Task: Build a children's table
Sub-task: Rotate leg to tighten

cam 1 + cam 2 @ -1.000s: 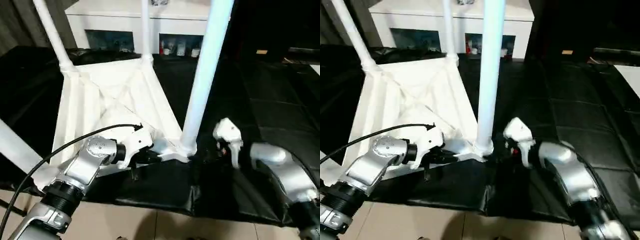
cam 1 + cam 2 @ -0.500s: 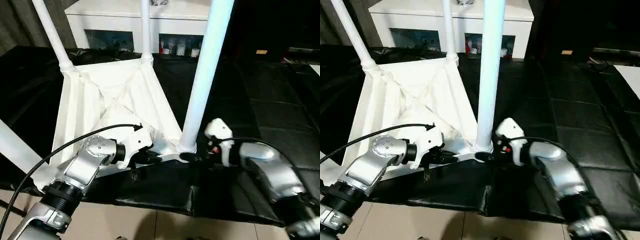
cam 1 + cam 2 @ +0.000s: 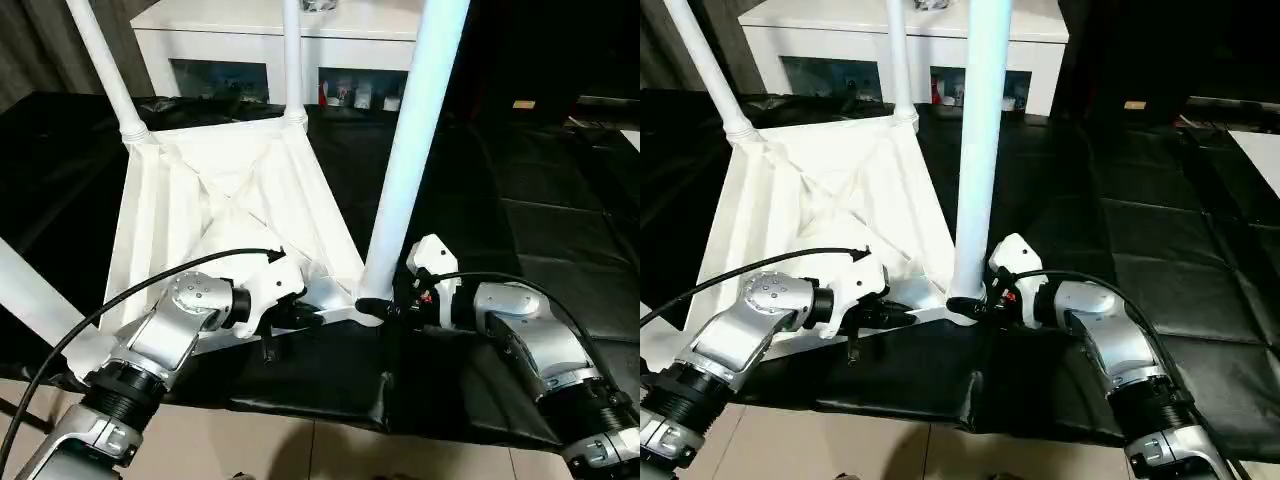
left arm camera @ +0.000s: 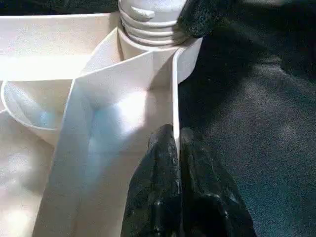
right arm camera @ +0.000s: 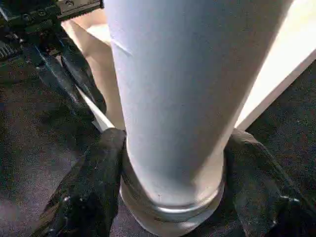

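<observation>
Black padded matting covers the work surface, with a white cabinet with dark glass doors standing at the far side and pale floor tiles showing at the near edge.

On the matting lies the tabletop, upside down, ribs up, with legs rising out of its corner sockets. The left arm reaches in low from the near left, forearm angled toward the near right corner of the tabletop. The left gripper has its two black fingers pressed together on the thin upright rim wall of the tabletop, one finger on each side of it, just short of the corner socket.

The right arm comes in from the near right, elbow bent, wrist turned so the right gripper points level at that same corner. Its fingers stand apart, one on either side of the near right leg right at its foot, where the tube meets the socket. They look close against the tube, though I cannot tell whether they are actually squeezing it. That leg stands upright straight ahead of the right gripper, and the left gripper's fingertips sit just beyond it along the rim.

Two more legs stand at the far corners, well away from both grippers. Beside the right arm, the matting lies open and bare; the near edge of the matting is just below both wrists.
</observation>
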Available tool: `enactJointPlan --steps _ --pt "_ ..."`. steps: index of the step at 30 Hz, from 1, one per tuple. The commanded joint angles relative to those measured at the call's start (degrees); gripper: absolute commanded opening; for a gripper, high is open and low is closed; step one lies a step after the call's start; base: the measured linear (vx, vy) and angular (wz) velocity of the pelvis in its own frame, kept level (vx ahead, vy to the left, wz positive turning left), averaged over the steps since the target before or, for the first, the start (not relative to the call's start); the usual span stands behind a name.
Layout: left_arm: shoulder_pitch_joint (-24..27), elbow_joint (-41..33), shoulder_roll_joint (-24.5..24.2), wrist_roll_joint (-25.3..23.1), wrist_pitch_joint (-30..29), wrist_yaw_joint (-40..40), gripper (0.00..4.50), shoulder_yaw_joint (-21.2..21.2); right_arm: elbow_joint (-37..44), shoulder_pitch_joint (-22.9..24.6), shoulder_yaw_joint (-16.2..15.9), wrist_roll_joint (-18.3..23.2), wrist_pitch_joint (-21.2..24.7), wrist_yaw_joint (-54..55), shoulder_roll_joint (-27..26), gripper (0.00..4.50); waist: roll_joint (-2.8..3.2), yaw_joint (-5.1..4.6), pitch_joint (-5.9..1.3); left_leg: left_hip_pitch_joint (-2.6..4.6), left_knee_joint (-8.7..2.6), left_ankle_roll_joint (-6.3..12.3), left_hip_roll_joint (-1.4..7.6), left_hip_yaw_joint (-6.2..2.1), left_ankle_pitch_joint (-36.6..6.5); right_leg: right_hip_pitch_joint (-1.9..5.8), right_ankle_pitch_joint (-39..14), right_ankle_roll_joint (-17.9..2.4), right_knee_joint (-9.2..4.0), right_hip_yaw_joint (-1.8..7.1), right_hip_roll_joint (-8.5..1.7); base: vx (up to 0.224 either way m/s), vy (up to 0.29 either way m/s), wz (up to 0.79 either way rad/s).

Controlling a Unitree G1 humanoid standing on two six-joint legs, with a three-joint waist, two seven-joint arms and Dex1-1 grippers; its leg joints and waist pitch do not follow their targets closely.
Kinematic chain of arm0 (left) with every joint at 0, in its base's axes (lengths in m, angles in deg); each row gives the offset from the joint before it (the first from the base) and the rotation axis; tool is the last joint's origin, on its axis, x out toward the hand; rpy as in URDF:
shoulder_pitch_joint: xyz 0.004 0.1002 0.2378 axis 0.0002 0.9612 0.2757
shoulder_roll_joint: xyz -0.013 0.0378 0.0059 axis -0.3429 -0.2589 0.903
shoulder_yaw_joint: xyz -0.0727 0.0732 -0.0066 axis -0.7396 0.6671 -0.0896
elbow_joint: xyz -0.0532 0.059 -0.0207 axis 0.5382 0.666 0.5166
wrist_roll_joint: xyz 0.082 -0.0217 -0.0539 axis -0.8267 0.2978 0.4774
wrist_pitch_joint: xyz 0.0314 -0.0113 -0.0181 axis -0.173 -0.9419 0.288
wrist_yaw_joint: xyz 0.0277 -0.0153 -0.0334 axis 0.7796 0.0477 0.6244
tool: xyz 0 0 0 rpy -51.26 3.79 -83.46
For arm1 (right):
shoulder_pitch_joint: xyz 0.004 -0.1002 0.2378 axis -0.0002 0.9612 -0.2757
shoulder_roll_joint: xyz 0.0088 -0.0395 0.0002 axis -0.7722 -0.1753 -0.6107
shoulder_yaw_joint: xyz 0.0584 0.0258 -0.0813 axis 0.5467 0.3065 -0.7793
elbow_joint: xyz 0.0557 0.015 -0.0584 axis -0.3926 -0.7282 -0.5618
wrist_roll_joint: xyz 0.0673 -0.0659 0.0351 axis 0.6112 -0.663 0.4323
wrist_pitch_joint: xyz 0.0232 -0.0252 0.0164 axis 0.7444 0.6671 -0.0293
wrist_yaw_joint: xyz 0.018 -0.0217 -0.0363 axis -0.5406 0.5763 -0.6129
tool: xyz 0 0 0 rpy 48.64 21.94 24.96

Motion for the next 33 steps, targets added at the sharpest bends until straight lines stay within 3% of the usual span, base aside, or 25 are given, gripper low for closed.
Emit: enactJointPlan --steps 1,3,5,9,12,19,20,22,23,24,28,29,33 --pt "-0.1 0.2 0.9 -1.4 -0.4 3.0 0.0 0.0 -4.1 -0.6 0.0 -3.4 0.1 6.6 -1.5 2.66 -0.49 -0.14 -3.56 0.5 -4.04 3.84 1.7 -0.62 -9.9 2.95 -12.0 -14.1 -3.05 1.68 -2.15 0.0 0.0 0.0" --pt "-0.9 1.7 3.1 -1.9 -2.0 7.1 0.0 -1.0 -6.9 -1.3 1.7 -4.5 1.5 14.0 -4.2 2.65 -0.66 -0.53 -3.25 0.49 -4.29 2.28 1.55 -0.71 -12.9 2.83 -17.0 -12.9 -3.55 1.65 -2.04 0.0 0.0 0.0" --pt "-1.5 2.3 4.6 -1.4 -3.3 8.9 0.0 -1.8 -7.9 -1.6 2.6 -4.9 2.5 17.9 -5.8 2.65 -0.89 -0.91 -3.12 0.63 -4.38 0.5 1.31 -0.94 -16.1 2.59 -24.6 -9.9 -4.2 1.59 -2.09 0.0 0.0 0.0" --pt "-3.0 3.8 7.0 -2.0 -4.4 12.4 0.0 -2.2 -9.4 -2.3 4.3 -5.5 4.4 25.8 -9.2 2.65 -0.95 -1.54 -3.1 0.72 -4.44 0.37 1.12 -1.15 -17.7 2.22 -28.1 -7.9 -4.79 1.49 -2.04 0.0 0.0 0.0" --pt "-8.4 10.9 14.2 -4.4 -7.2 23.1 0.0 -2.7 -17.3 -6.2 9.5 -5.9 8.1 47.4 -18.9 2.64 -0.67 -2.49 -3.08 0.79 -4.48 -0.9 0.75 -1.44 -18.9 1.82 -31.8 -6.3 -5.31 1.16 -1.95 0.0 0.0 0.0" --pt "-12.8 18.9 19.8 -6.8 -7.0 32.9 0.0 -3.5 -24.9 -9.9 12.2 -4.7 5.7 59.2 -25.7 2.64 -0.4 -2.76 -3.26 1.32 -4.58 -0.09 0.76 -1.53 -21.5 1.5 -28.5 -6.6 -5.75 0.83 -1.81 0.0 0.0 0.0" --pt "-12.9 19.0 20.1 -6.5 -6.6 33.1 0.0 -3.7 -25.2 -10.2 11.9 -4.9 4.6 59.2 -26.1 2.64 -0.58 -2.75 -3.35 0.91 -4.83 0.31 0.94 -1.59 -21.0 1.95 -26.0 -7.2 -5.51 0.83 -1.88 0.0 0.0 0.0" --pt "-13.0 19.2 20.2 -6.5 -6.0 33.0 0.0 -3.9 -25.2 -10.5 12.0 -5.4 3.6 58.9 -26.3 2.64 -0.54 -2.68 -3.3 0.8 -4.92 0.61 0.94 -1.52 -21.0 2.03 -24.6 -7.7 -5.39 0.94 -1.92 0.0 0.0 0.0" --pt "-13.2 19.4 20.2 -6.6 -5.3 33.0 0.0 -3.9 -25.2 -10.8 12.6 -4.8 2.7 57.8 -26.7 2.99 -0.73 -2.74 -3.3 0.75 -4.93 0.79 0.91 -1.49 -21.2 2.1 -24.4 -7.9 -5.33 0.97 -1.93 0.0 0.0 0.0" --pt "-13.0 19.0 19.8 -6.5 -4.8 32.5 0.0 -4.1 -23.7 -10.8 12.7 -4.9 1.5 57.0 -26.4 3.2 -0.53 -2.63 -3.33 0.81 -4.92 0.89 0.89 -1.49 -21.2 2.09 -24.4 -7.9 -5.32 1.0 -1.99 0.0 0.0 0.0" --pt "-11.7 16.7 17.6 -6.1 -2.1 29.4 0.0 -3.9 -17.5 -9.6 12.4 -4.8 -0.1 54.6 -24.1 3.55 -0.72 -2.35 -3.53 0.23 -4.88 1.87 0.86 -1.4 -18.4 2.64 -22.7 -7.9 -5.2 1.18 -2.12 0.0 0.0 0.0" --pt "-11.0 15.3 16.3 -6.0 -1.8 27.6 0.0 -3.7 -14.2 -8.8 12.0 -4.3 0.6 52.3 -22.5 3.76 -0.92 -2.4 -3.68 -0.28 -4.87 2.28 0.91 -1.45 -16.3 3.05 -20.7 -8.3 -4.72 1.21 -2.15 0.0 0.0 0.0" --pt "-8.7 11.8 12.9 -5.0 -1.3 22.3 0.0 -3.2 -5.8 -5.6 10.0 -1.9 4.4 42.5 -17.5 4.0 -0.54 -1.69 -3.76 -0.02 -4.51 3.8 1.29 -1.05 -13.4 2.83 -17.5 -10.0 -4.41 1.37 -2.14 0.0 0.0 0.0"
